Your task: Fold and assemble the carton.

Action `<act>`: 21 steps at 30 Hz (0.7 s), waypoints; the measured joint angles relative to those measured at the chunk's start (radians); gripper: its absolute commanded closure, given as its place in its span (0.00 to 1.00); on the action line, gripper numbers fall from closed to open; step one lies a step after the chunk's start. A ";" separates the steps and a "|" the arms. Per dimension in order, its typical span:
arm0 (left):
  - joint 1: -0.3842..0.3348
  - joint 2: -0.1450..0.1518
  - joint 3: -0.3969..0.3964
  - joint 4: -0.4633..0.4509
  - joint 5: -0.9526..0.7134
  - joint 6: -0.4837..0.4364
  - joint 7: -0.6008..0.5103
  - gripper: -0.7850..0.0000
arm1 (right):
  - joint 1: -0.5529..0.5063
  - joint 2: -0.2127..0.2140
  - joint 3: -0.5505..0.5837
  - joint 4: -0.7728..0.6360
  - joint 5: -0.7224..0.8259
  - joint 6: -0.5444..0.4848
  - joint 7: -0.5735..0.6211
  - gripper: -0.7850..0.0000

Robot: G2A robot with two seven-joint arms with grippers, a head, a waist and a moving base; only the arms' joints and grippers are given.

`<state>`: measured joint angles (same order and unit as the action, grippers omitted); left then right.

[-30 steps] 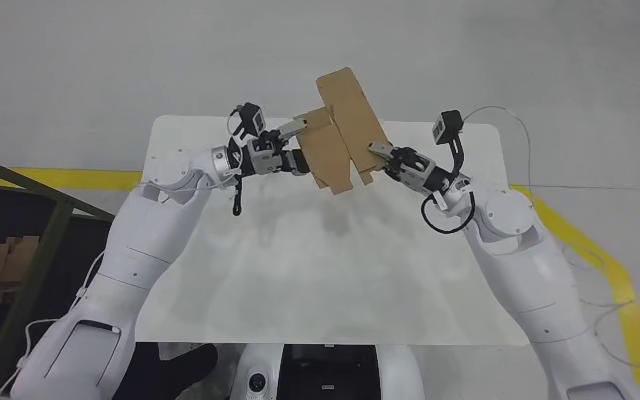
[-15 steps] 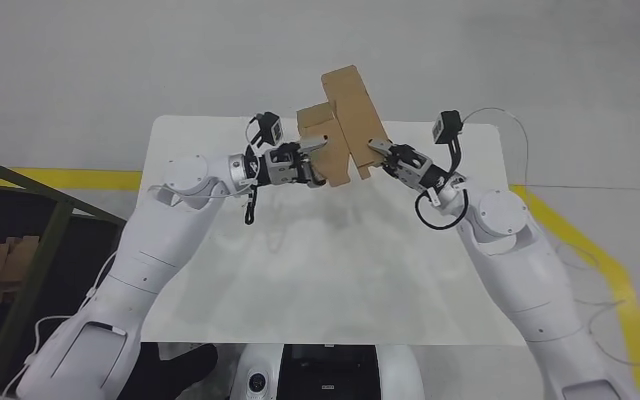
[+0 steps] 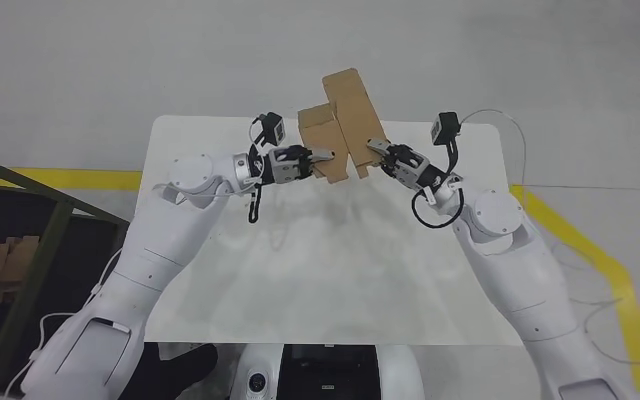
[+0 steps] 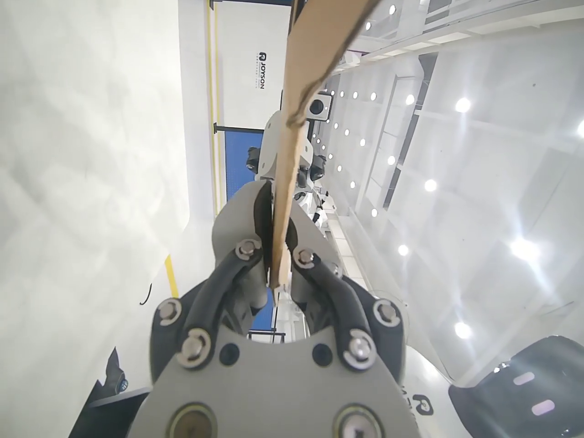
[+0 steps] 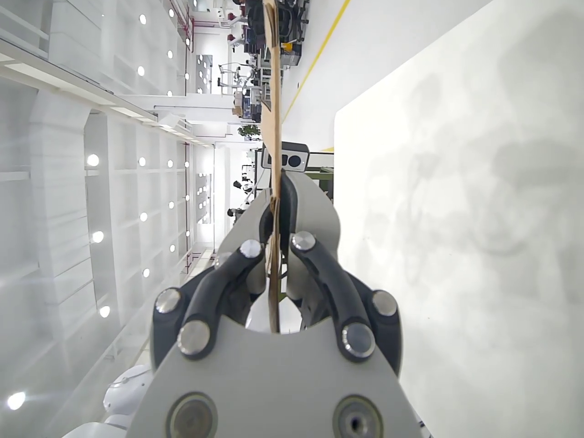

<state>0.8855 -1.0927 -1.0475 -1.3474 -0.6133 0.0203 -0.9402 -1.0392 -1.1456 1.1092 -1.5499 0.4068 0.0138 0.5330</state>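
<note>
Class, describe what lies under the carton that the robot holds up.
Under the carton lie the far edge of the white table and the grey floor beyond. The patch directly beneath is covered by the cardboard.

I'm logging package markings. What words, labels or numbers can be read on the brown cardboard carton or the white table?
None: the brown cardboard carton shows only plain faces and edges.
None: the white table bears no print.

Bright overhead light, round white ceiling lamps [image 4: 462,104] flaring — wrist views bowed at edges, soft overlapping shadows (grey) on white rectangular table [image 5: 456,321].
</note>
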 measured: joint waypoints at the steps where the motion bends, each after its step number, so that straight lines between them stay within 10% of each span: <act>1: -0.001 -0.001 0.000 0.002 -0.001 0.000 0.000 1.00 | 0.000 -0.001 0.001 0.000 -0.003 0.003 -0.005 0.00; 21: -0.084 0.023 -0.059 0.056 0.110 -0.028 -0.292 1.00 | 0.055 0.024 0.097 0.166 -0.092 -0.201 0.320 0.00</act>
<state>0.8016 -1.0700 -1.1062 -1.2916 -0.5034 -0.0073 -1.2327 -0.9843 -1.1217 1.2064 -1.3835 0.3147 -0.1876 0.8526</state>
